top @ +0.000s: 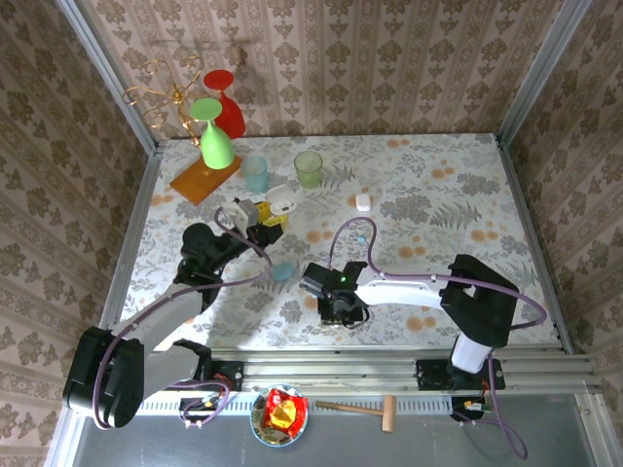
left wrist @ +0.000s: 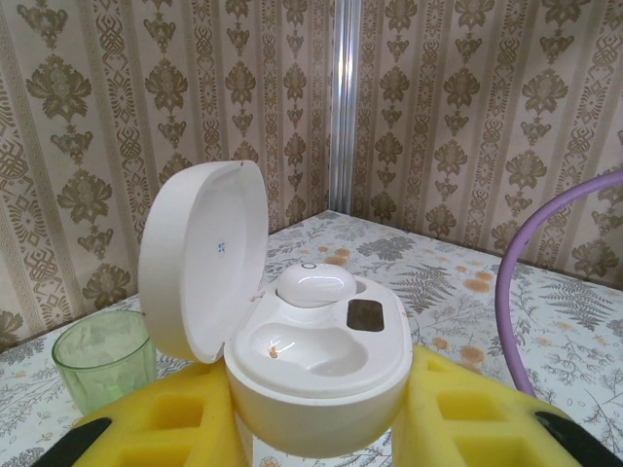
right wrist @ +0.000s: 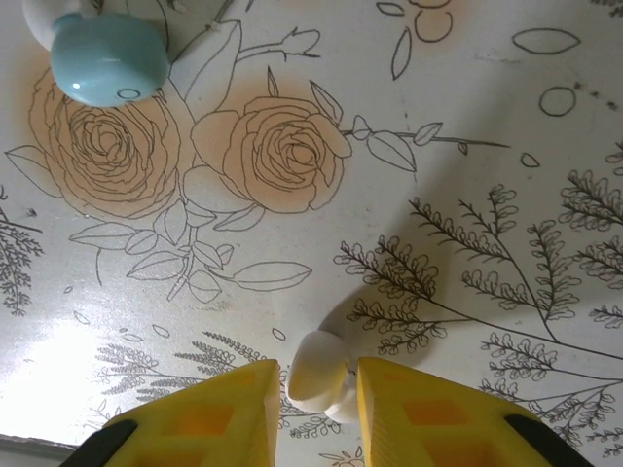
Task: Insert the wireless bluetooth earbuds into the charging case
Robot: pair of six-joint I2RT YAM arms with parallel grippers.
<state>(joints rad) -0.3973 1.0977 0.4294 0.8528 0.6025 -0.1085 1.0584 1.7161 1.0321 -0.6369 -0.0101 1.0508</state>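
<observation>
Because the loose earbud (right wrist: 319, 372) is small, round and smooth, it will not be easy to take from the flowered worktop (right wrist: 467, 146). It lies between the two yellow fingers of the right claw (right wrist: 318, 389), one finger just beside each flank, and I cannot tell if they press it or only stand around it. I think the main danger is that the fingers meet it off its middle, so that it slips out forward or rolls away. It could also turn in the grip and reach the case with the wrong end down. The charging case (left wrist: 321, 375) is well apart to the left, gripped from both sides by the left claw (left wrist: 316, 420), with its lid (left wrist: 200, 258) standing open. Another earbud (left wrist: 316, 284) sits in the far hollow and the near hollow (left wrist: 326, 352) is free. The lid stands just beside this hollow, so an approach from that side could knock it. A pale-blue case (right wrist: 107, 56) lies on the worktop between the two claws, near the likely path, and could be pushed. Further back stand a green cup (top: 309, 167), a blue cup (top: 255, 173) and a small white thing (top: 363, 202), away from this path.
</observation>
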